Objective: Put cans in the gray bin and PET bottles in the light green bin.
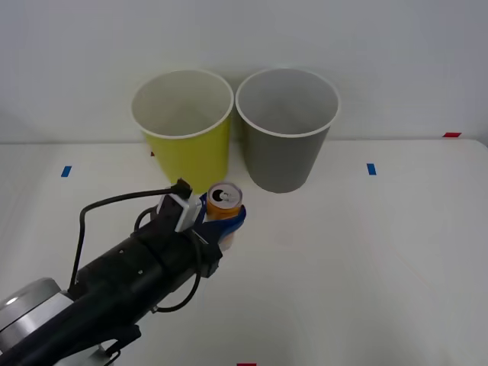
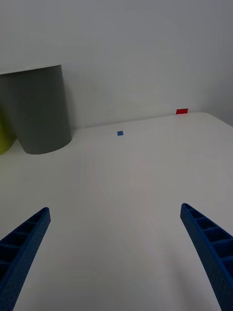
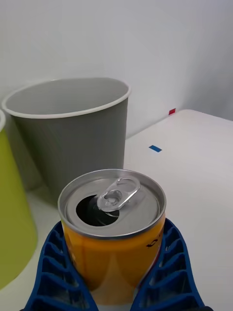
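Note:
An orange can [image 1: 224,203] with an opened silver lid stands upright in my left gripper [image 1: 226,222], whose blue fingers [image 3: 48,272] are shut on its sides. The can [image 3: 113,228] is just in front of the two bins, near the gap between them. The gray bin [image 1: 287,128] stands at the back right of the can, and the light green bin [image 1: 184,127] at the back left. My right gripper [image 2: 116,252] is open over bare table, with the gray bin [image 2: 34,109] ahead of it on one side.
The white table [image 1: 358,259] reaches to a pale wall behind the bins. Small blue tape marks [image 1: 371,168] and a red mark [image 1: 451,135] lie on it. Wide free room lies to the right of the can.

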